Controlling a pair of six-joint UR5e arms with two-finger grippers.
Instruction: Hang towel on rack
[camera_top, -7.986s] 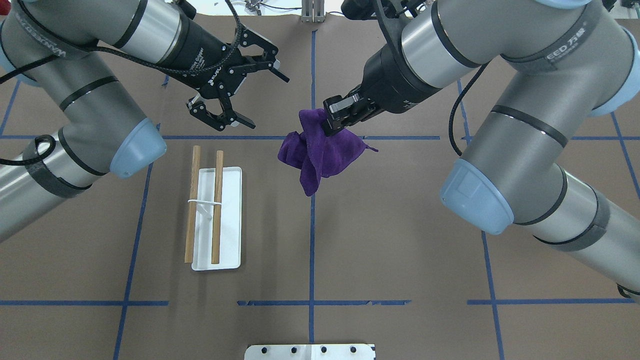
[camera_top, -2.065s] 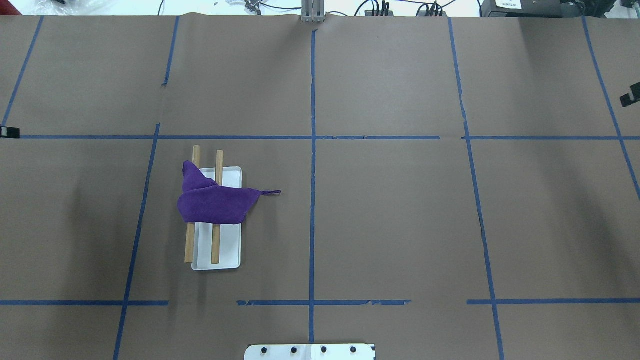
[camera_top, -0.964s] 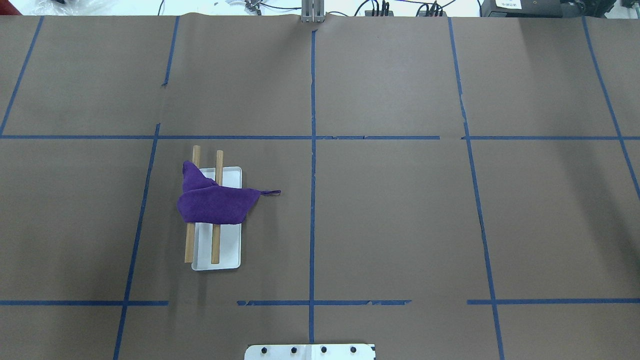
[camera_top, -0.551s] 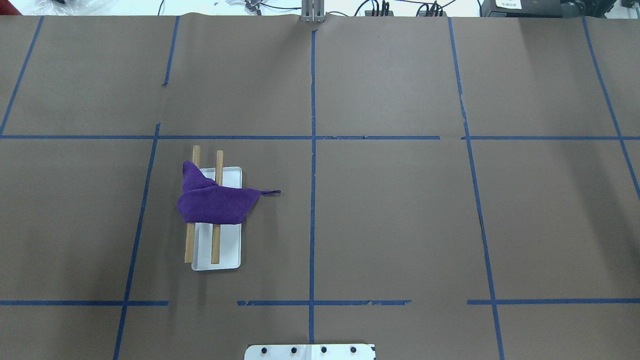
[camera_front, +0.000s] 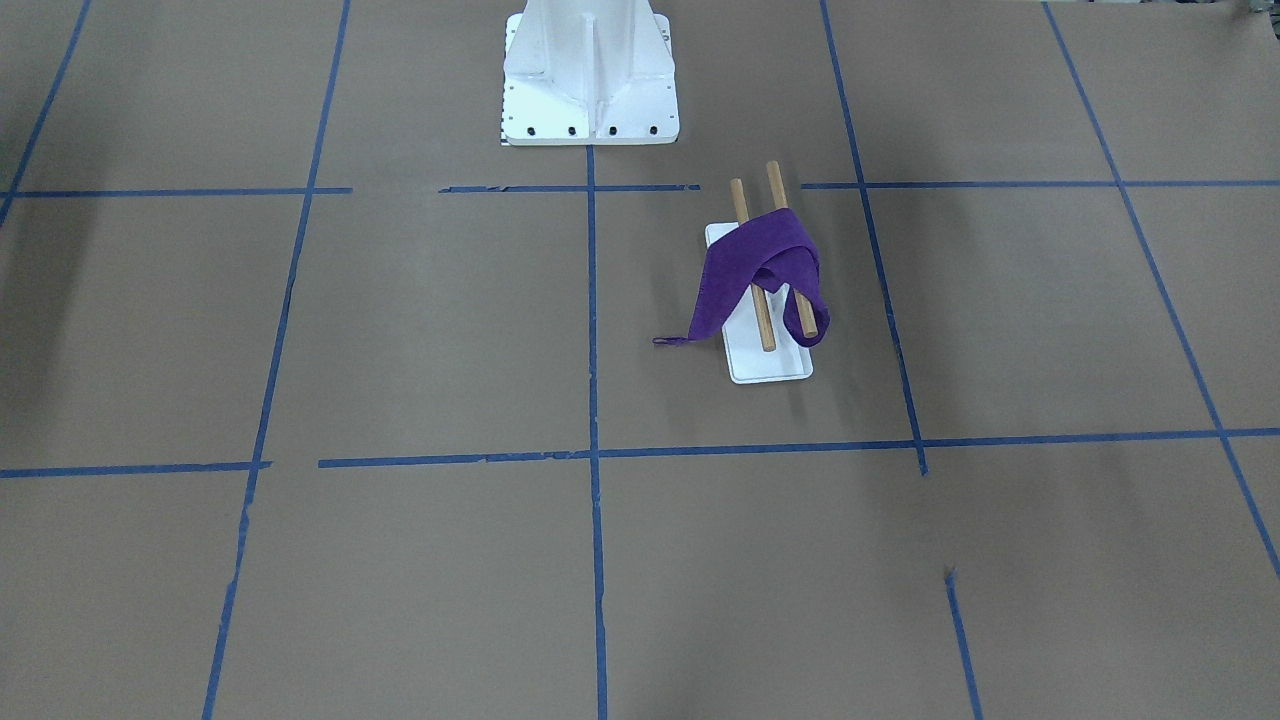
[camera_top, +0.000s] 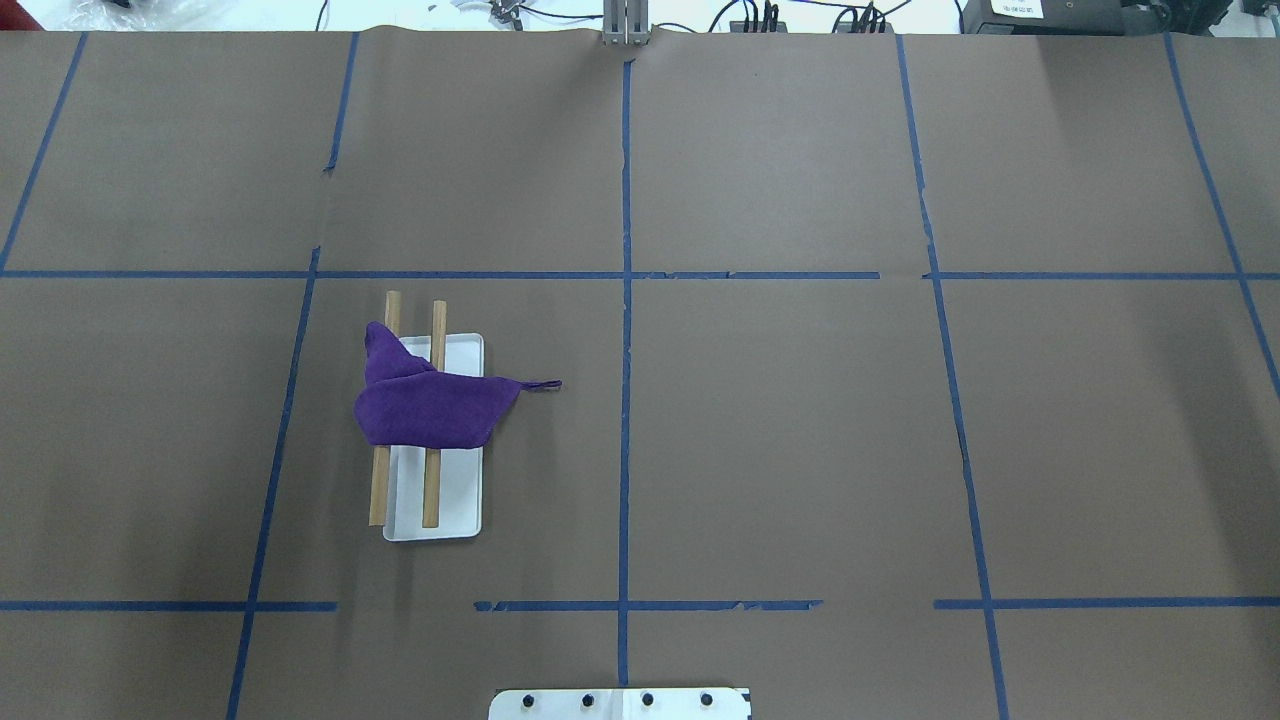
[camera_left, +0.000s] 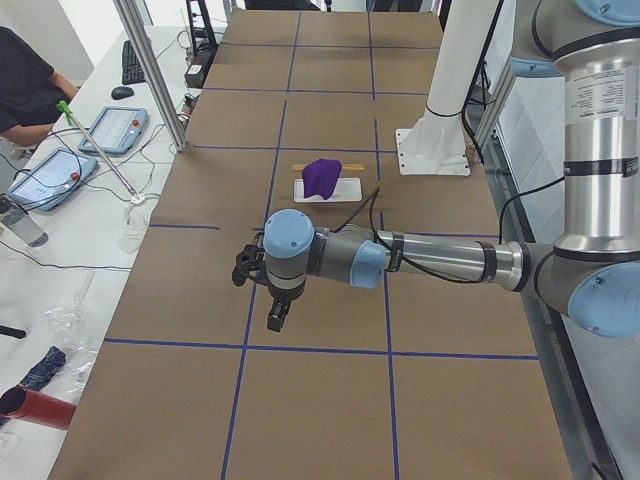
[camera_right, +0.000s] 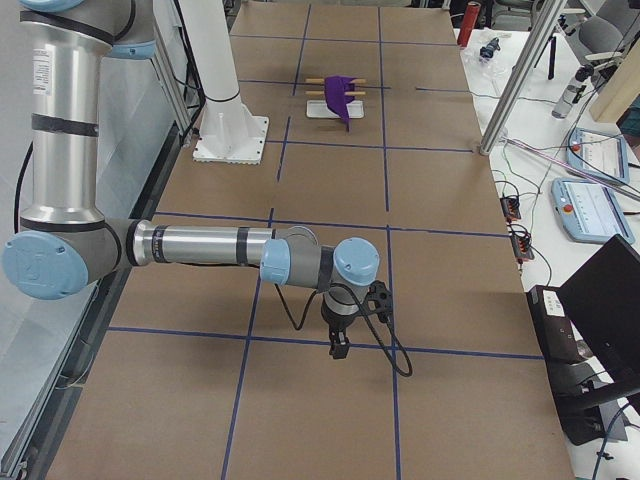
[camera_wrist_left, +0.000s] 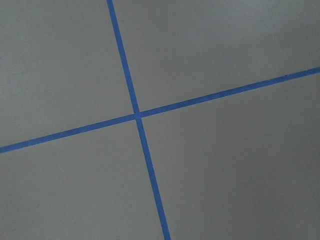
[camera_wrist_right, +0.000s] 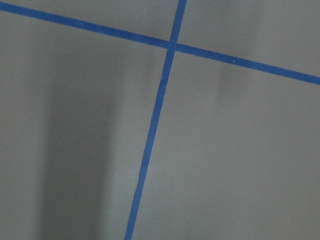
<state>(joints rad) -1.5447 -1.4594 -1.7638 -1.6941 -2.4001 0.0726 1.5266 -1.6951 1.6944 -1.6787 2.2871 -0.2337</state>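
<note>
The purple towel (camera_top: 430, 410) lies draped across both wooden dowels of the rack (camera_top: 450, 490), with its loop tag trailing onto the table. Towel (camera_front: 760, 255) and rack (camera_front: 770, 365) also show in the front view, and small in the side views. Neither gripper touches them. My left gripper (camera_left: 275, 318) hangs over the table far from the rack, seen only in the exterior left view. My right gripper (camera_right: 338, 347) hangs over the table's other end, seen only in the exterior right view. Both are open.
The white robot pedestal (camera_front: 588, 80) stands at the table's robot side. Blue tape lines grid the brown table (camera_top: 800, 420). Both wrist views show only table and tape. Operators' tablets and cables lie beyond the far edge (camera_left: 60, 170).
Eight seconds ago my right gripper held the towel over the table's middle. Now the towel lies on the rack and both arms have left the overhead view. Only my arms moved in the last second.
</note>
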